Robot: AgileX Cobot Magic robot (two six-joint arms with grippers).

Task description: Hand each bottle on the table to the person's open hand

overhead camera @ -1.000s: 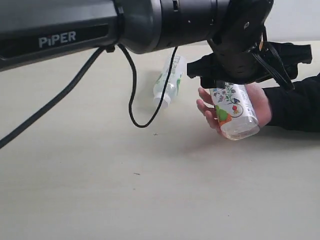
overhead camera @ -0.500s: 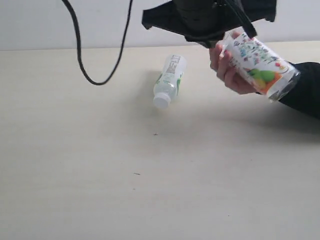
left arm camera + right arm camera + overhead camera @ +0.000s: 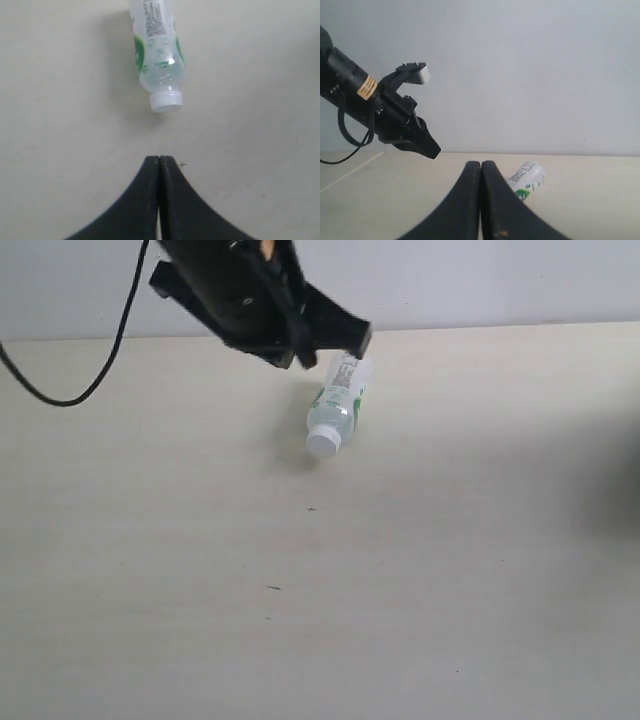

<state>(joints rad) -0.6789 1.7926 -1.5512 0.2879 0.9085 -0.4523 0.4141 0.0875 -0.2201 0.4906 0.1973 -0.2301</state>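
One slim clear bottle with a green-white label and white cap lies on its side on the cream table. It also shows in the left wrist view and the right wrist view. My left gripper is shut and empty, hovering short of the bottle's cap. Its black arm hangs above and left of the bottle. My right gripper is shut and empty, high over the table with the bottle beyond it. The person's open hand and the other bottle are out of view.
A black cable droops from the left arm over the table's far left. The left arm shows raised in the right wrist view. A pale wall runs behind the table's far edge. A dark shadow sits at the right edge.
The black arm has swung from the right side to the upper left. The hand with the stubby printed-label bottle lifted and has left the view. The slim bottle has not moved.
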